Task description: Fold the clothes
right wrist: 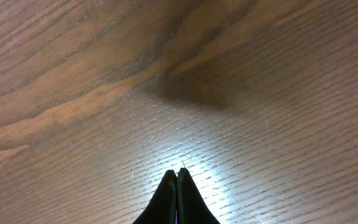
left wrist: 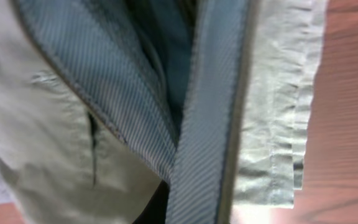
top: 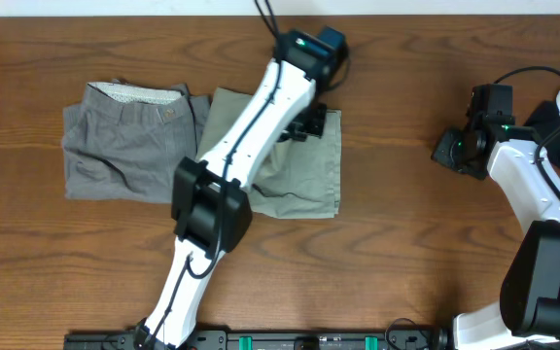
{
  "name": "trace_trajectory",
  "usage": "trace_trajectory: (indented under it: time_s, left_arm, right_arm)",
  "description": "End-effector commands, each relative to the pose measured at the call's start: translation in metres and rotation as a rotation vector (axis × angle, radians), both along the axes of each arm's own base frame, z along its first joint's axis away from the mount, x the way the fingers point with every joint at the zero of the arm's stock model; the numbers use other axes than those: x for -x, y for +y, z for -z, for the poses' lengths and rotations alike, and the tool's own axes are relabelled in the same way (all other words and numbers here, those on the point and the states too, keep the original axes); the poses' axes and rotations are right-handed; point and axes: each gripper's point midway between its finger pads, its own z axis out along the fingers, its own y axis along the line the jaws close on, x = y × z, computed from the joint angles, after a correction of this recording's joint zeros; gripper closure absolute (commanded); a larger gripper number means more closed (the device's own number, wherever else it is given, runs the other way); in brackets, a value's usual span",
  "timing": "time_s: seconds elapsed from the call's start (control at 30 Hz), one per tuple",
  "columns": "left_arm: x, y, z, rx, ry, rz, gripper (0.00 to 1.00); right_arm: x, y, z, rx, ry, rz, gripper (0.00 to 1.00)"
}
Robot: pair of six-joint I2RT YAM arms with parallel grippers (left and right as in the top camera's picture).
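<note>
Khaki-grey cotton marks the central item. The light khaki-grey cotton shorts [top: 304,180] lie as a rough rectangle at the middle of the scene. Seen from my left wrist, this garment fills nearly the whole view. Its pale blue striped inner waistband [left wrist: 204,124] runs from top to bottom, with a seamed khaki hem on its right and a strip of wood beyond that.

My left gripper [top: 311,121] sits on the far right corner of the garment, and my left arm crosses it diagonally from the near side. The jaws are closed, and the cloth bunched right up against the wrist camera indicates a pinch on the waistband edge. The fingertips themselves are mostly hidden by fabric, with one black tip showing at the bottom edge of the view.

Just left of the khaki pair, touching or slightly overlapping it along one edge, lie the darker grey cotton shorts [top: 124,146]. They are spread flat, with a dotted white waistband lining [top: 144,92] showing at their far edge. Both garments rest on the brown wood-grain table [top: 406,262].

My right gripper [right wrist: 177,186] is well apart from the clothes, to the right, over the table top. Its two black fingers are pressed tip to tip with nothing between them, pointing down at a bright patch of reflected light. The tips do not touch the surface.
</note>
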Motion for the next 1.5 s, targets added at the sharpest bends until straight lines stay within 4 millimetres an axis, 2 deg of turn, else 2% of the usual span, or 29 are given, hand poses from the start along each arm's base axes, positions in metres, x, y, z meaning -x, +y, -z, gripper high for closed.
trace_trajectory:
  time_s: [0.0, 0.07, 0.13, 0.23, 0.3, 0.37, 0.43, 0.53, 0.63, 0.73, 0.83, 0.9, 0.97, 1.0, 1.03, 1.1, 1.13, 1.2, 1.27, 1.4, 1.47]
  left_arm:
    - [0.002, -0.017, 0.004, 0.021, -0.017, -0.049, 0.93]
    - [0.004, -0.028, 0.011, 0.034, -0.013, -0.052, 0.93]
    - [0.006, -0.036, 0.016, 0.037, -0.014, -0.039, 0.86]
    - [0.009, -0.048, 0.019, 0.047, -0.026, -0.022, 0.62]
    - [0.008, -0.058, 0.019, 0.065, -0.044, -0.012, 0.41]
    - [0.009, -0.067, 0.018, 0.079, -0.061, 0.004, 0.32]
    - [0.011, -0.071, 0.018, 0.08, -0.063, 0.034, 0.32]
    - [0.015, -0.068, 0.013, 0.071, -0.052, 0.053, 0.32]
    - [0.018, -0.058, -0.002, 0.069, -0.05, 0.041, 0.32]
    - [0.022, -0.044, -0.023, 0.071, -0.056, 0.025, 0.32]
    - [0.022, -0.022, -0.044, 0.043, -0.078, 0.05, 0.35]
    - [0.015, 0.005, -0.059, -0.02, -0.12, 0.017, 0.37]
    - [0.008, 0.033, -0.072, -0.056, -0.145, -0.03, 0.42]
    - [0.005, 0.044, -0.076, -0.058, -0.148, -0.054, 0.53]
    - [0.001, 0.054, -0.079, -0.057, -0.149, -0.081, 0.69]
    - [-0.005, 0.076, -0.08, -0.064, -0.142, -0.132, 0.9]
    - [-0.008, 0.086, -0.08, -0.06, -0.132, -0.16, 0.94]
    - [-0.01, 0.094, -0.075, -0.017, -0.087, -0.165, 0.94]
    - [-0.01, 0.1, -0.07, 0.038, -0.04, -0.16, 0.94]
    - [-0.014, 0.115, -0.069, 0.093, -0.012, -0.206, 0.94]
    - [-0.016, 0.12, -0.069, 0.125, 0.001, -0.229, 0.88]
  right_arm:
    - [-0.002, -0.003, -0.001, -0.004, -0.005, 0.018, 0.99]
    - [-0.002, -0.003, -0.001, -0.004, -0.005, 0.018, 0.99]
    - [-0.002, -0.003, -0.001, -0.004, -0.005, 0.018, 0.99]
    - [-0.002, -0.003, -0.001, -0.005, -0.005, 0.018, 0.99]
    - [-0.002, -0.002, -0.001, -0.008, -0.005, 0.017, 0.99]
    - [-0.002, -0.002, -0.001, -0.008, -0.006, 0.017, 0.99]
    - [-0.002, -0.002, -0.001, -0.008, -0.004, 0.016, 0.99]
    - [-0.001, -0.002, -0.001, -0.009, -0.001, 0.012, 0.99]
    - [-0.002, 0.003, -0.001, -0.031, -0.008, -0.006, 0.99]
    - [-0.006, 0.019, -0.003, -0.087, -0.024, -0.076, 0.99]
    - [-0.012, 0.068, -0.016, -0.254, -0.11, -0.36, 0.99]
    - [-0.009, 0.11, -0.032, -0.402, -0.188, -0.569, 0.99]
    - [-0.001, 0.143, -0.046, -0.524, -0.228, -0.682, 0.99]
    - [0.004, 0.158, -0.053, -0.577, -0.244, -0.735, 0.99]
    - [0.01, 0.174, -0.061, -0.63, -0.267, -0.798, 0.99]
    - [0.024, 0.207, -0.08, -0.741, -0.332, -0.951, 0.99]
    - [0.03, 0.221, -0.091, -0.799, -0.367, -1.013, 0.99]
    - [0.039, 0.245, -0.108, -0.88, -0.425, -1.111, 0.99]
    - [0.038, 0.258, -0.102, -0.837, -0.402, -1.114, 0.99]
    - [0.035, 0.267, -0.056, -0.593, -0.272, -1.073, 0.98]
    - [0.04, 0.273, -0.033, -0.521, -0.208, -1.079, 0.98]
